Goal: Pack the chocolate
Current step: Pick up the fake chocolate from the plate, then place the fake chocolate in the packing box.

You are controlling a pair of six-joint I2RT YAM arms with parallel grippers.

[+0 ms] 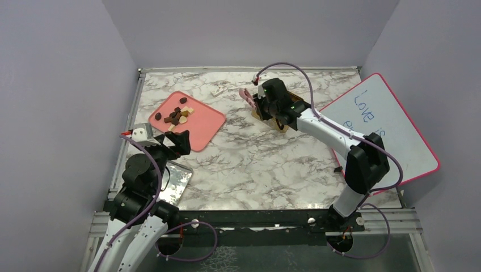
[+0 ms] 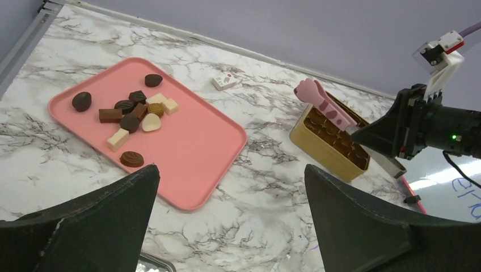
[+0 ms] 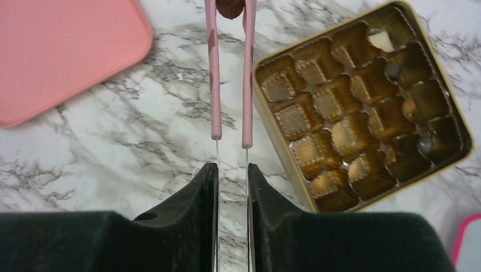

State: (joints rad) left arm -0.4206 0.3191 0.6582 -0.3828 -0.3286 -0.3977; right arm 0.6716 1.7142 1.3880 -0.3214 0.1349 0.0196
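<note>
the right gripper [image 3: 232, 170] is closed down narrow on the pink tweezers [image 3: 214, 85], its two black fingers pressing the metal handle end from either side. the tweezers reach away from it, and a single dark brown chocolate [image 3: 230, 8] is pinched between their tips. that piece hangs above the marble table [image 1: 266, 164], in the gap between the pink tray [image 2: 193, 147] and the gold box [image 3: 368, 119], near the box's edge and not over any compartment. the box's gridded gold cups look mostly bare (one far cup shows a pale spot, and i cannot tell whether it is a piece or glare). the other chocolates [image 2: 136, 110] lie on the tray: a loose cluster of dark, tan and cream pieces toward its far end, with a few dark ones lying apart from it. the left gripper [image 2: 230, 170] is spread wide and holds nothing, above the tray's near edge. a small white card [image 2: 225, 82] lies on the table beyond the tray, and a pink-rimmed whiteboard [image 1: 391, 124] sits at the right side.
</note>
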